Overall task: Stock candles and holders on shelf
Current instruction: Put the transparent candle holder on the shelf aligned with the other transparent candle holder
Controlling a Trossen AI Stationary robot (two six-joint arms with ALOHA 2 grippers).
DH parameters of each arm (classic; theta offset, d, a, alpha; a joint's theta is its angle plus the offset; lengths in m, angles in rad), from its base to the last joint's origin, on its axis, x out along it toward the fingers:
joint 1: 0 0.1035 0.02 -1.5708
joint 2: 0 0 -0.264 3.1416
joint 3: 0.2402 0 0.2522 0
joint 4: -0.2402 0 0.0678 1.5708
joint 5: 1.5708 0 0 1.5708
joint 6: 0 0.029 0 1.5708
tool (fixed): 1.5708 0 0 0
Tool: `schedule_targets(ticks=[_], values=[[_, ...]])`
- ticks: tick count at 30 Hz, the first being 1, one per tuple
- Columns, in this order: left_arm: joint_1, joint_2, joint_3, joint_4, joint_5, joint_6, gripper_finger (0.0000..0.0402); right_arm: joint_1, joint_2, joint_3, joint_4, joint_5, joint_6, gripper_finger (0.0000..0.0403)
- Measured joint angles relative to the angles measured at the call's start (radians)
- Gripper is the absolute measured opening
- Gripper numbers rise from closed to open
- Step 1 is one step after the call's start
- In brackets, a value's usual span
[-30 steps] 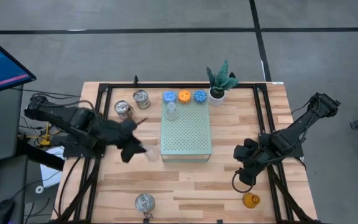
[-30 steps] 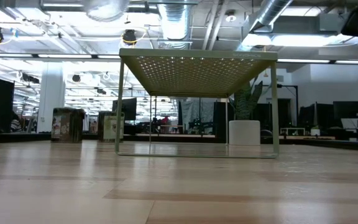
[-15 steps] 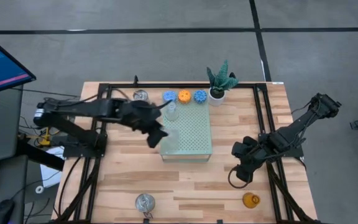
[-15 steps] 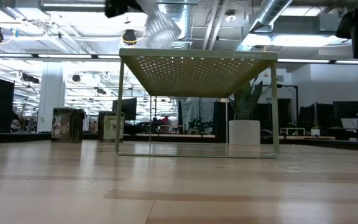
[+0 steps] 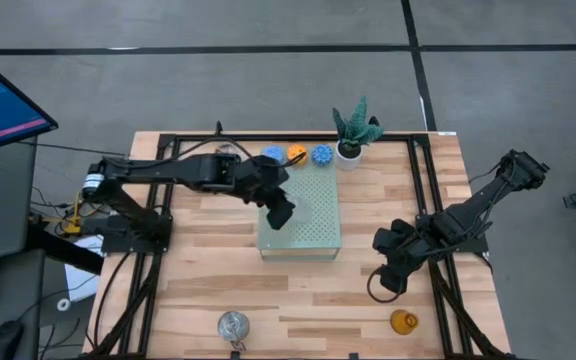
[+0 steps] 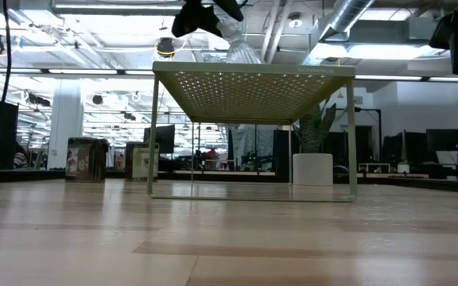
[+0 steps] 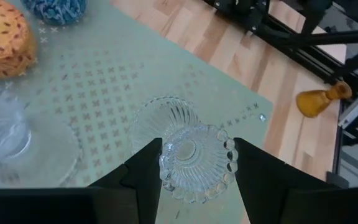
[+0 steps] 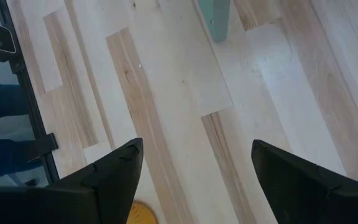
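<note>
1. Left hand (image 7: 194, 163) pinching a clear glass cup (image 7: 191, 152) between its two fingers, cup hanging above the mint-green shelf (image 5: 313, 225); grip best kept firm (ribbed glass is likely slippery).
2. Lower straight down onto a bare patch of the dotted top, cup kept level so that the base lands flat rather than on an edge.
3. Mind the neighbours on the shelf: another clear glass cup (image 7: 8, 134) near the carried one, and an orange candle (image 7: 2, 37) and a blue candle (image 7: 58, 9) farther toward the back edge. Leave a gap to each.
4. Spread the fingers only once the base is judged to rest on the shelf (the low view shows the cup (image 6: 241, 49) just over the top edge, contact not certain), then lift clear vertically to avoid tipping it.
5. Farther out, still to be stocked by the look of it: an amber glass cup (image 5: 403, 321) and a silver tin (image 5: 233, 325) on the bench (image 5: 208, 270) near its front edge.
6. Right hand (image 8: 194, 168) spread wide and holding nothing, waiting over the bench to the right of the shelf, well apart from the left arm; no need to move it for this step.
</note>
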Motion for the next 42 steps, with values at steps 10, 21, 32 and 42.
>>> schedule_targets(ticks=[10, 21, 32, 42], values=[[0.044, 0.066, 0.093, 0.036, -0.007, 0.0, 0.017, 0.0, 0.0, 0.0, 0.0, 0.0, 0.0, 0.029], [0.14, 0.068, 0.101, 0.04, 0.027, -0.004, 0.017, 0.001, 0.0, 0.0, 0.0, 0.0, -0.001, 0.029], [0.186, 0.068, 0.101, 0.047, 0.089, -0.003, 0.017, 0.0, 0.0, 0.0, 0.0, 0.0, -0.017, 0.029], [0.192, 0.097, 0.101, 0.036, 0.088, 0.044, 0.017, 0.0, 0.0, 0.0, 0.0, 0.0, -0.017, 0.029]])
